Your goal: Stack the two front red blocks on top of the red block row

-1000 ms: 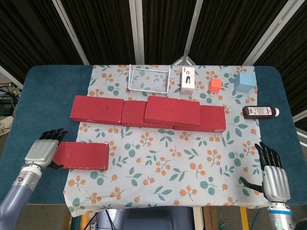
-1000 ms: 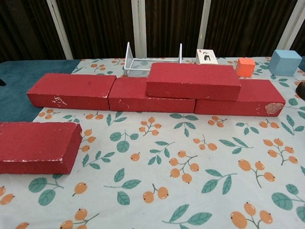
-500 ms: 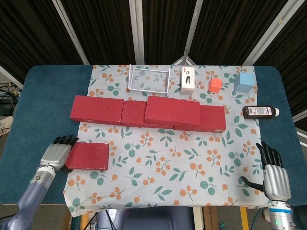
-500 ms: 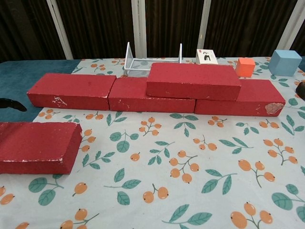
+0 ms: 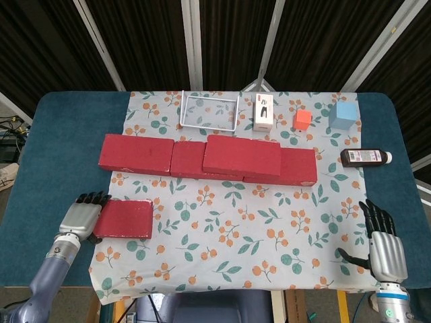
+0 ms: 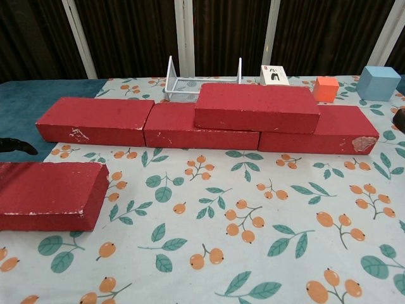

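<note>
A row of red blocks [image 5: 137, 154] lies across the patterned cloth, and one red block [image 5: 242, 155] is stacked on its middle and right part, also plain in the chest view [image 6: 256, 106]. One front red block [image 5: 128, 219] lies flat at the front left [image 6: 50, 193]. My left hand [image 5: 84, 215] lies over this block's left end with its fingers pointing away from me. A dark fingertip [image 6: 16, 146] shows at the chest view's left edge, apart from the block. Whether the hand touches the block is unclear. My right hand [image 5: 385, 245] hangs at the front right with its fingers spread and holds nothing.
Behind the row stand a white wire rack [image 5: 209, 111], a small white box [image 5: 263, 113], an orange cube [image 5: 302, 120] and a blue cube [image 5: 344, 115]. A brown bottle [image 5: 366, 157] lies at the right of the cloth.
My left hand has moved right from beside the front block to over its left end. The block itself has stayed in place, and so has my right hand.
</note>
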Tool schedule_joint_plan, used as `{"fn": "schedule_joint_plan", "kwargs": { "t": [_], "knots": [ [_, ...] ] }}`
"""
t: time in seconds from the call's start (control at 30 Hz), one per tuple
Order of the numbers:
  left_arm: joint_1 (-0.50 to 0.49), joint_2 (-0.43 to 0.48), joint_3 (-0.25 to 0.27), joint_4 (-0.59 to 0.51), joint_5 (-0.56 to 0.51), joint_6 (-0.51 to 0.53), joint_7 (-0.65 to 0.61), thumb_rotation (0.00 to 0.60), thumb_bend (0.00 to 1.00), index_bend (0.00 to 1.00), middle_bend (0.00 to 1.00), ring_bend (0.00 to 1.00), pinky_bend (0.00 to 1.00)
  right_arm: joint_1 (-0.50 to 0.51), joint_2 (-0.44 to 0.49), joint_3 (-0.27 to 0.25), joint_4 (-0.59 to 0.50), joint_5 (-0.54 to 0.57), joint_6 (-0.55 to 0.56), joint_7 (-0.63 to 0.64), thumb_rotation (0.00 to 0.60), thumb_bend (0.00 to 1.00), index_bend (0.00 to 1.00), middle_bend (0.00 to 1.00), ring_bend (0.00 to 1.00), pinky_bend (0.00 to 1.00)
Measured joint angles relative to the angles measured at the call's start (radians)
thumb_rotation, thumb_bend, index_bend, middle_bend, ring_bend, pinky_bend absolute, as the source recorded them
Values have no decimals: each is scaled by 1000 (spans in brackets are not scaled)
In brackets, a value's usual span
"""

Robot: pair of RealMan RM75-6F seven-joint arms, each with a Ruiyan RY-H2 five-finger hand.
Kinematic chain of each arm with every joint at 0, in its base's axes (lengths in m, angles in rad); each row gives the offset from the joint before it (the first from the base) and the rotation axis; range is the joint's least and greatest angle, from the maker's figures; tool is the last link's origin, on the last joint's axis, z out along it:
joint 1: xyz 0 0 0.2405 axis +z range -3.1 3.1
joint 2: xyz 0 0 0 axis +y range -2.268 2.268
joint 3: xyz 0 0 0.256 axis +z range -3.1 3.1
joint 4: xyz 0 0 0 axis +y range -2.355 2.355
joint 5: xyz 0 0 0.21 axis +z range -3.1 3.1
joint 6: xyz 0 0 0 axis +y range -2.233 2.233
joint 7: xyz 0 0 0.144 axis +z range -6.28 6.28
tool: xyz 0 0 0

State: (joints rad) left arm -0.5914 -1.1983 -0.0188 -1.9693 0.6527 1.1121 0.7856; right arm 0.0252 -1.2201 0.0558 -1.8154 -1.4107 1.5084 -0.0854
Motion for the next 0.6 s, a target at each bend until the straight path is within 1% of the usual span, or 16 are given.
{"fn": "schedule_joint_plan", "kwargs": {
  "t": [0.23, 0.6],
  "knots": [
    [-18, -33, 7, 25, -9, 13, 12, 600, 0, 0, 0, 0, 0, 2, 1, 2, -2, 9, -11, -5, 600, 47, 0, 5, 0, 0],
    [-46, -49, 16, 41, -52, 11, 32, 600, 0, 0, 0, 0, 0, -2, 2, 7, -8, 15, -7, -9, 600, 47, 0, 5, 0, 0]
  ]
}}
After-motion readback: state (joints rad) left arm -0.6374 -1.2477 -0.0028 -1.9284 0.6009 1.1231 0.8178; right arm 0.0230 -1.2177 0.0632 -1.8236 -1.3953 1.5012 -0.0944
